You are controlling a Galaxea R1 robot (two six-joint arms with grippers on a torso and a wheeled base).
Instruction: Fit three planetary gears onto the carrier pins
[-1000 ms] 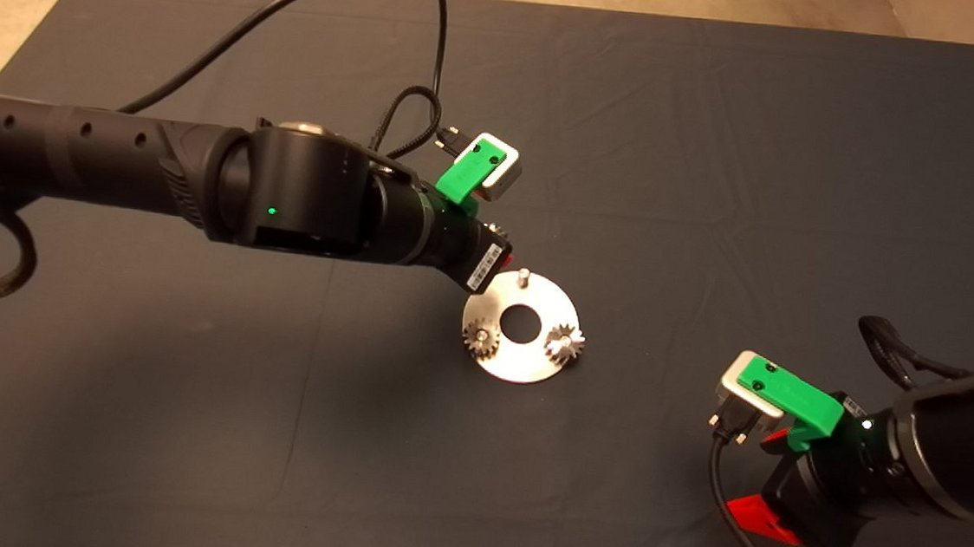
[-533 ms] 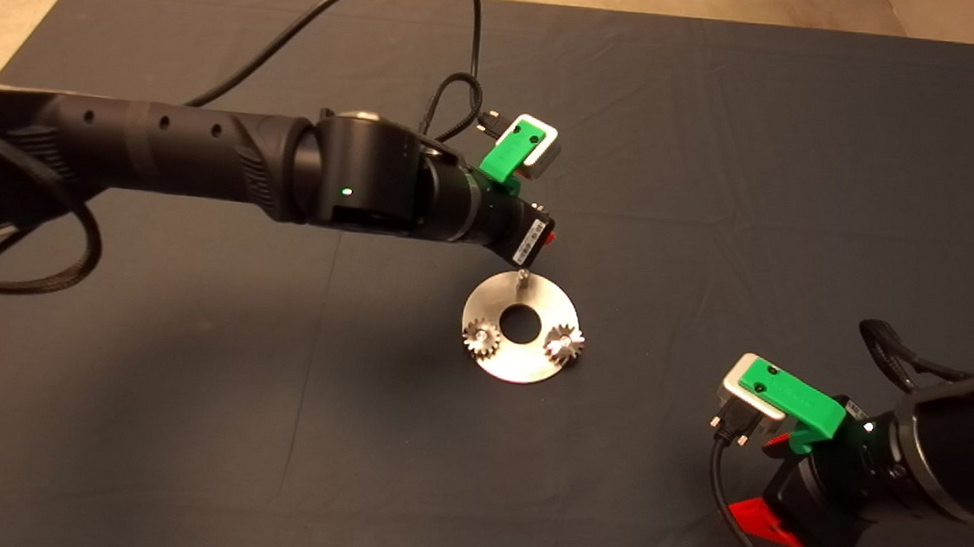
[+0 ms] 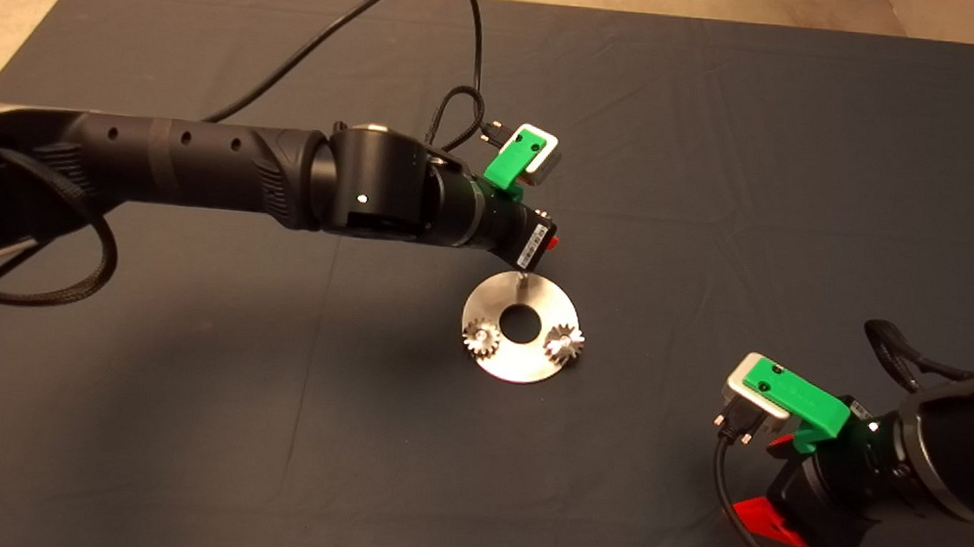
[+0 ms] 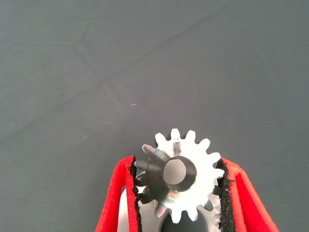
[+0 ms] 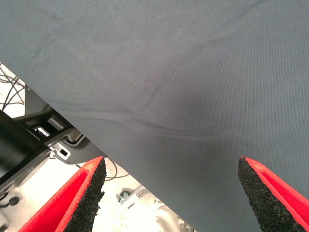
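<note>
A flat silver disc (image 3: 497, 366) lies mid-mat. Two planetary gears (image 3: 478, 337) (image 3: 564, 343) sit on its two nearer carrier pins. The far pin (image 3: 523, 279) stands bare, its top just under my left gripper (image 3: 546, 242). In the left wrist view that gripper (image 4: 179, 164) is shut on a third shiny gear (image 4: 186, 176), which is pinched by its teeth between the black pads and has its centre hole showing. My right gripper (image 3: 768, 480) waits at the lower right edge of the mat; its wrist view shows it (image 5: 169, 193) open with nothing between the fingers.
The left arm's black cable (image 3: 368, 21) loops over the far part of the mat. The right arm's cable (image 3: 744, 537) trails at the lower right. Past the mat's edge, the right wrist view shows floor and a frame (image 5: 43, 140).
The left arm has carried the gear to the right and slightly away, from beside the disc's far-left rim to just over the bare far pin. The right arm has barely shifted.
</note>
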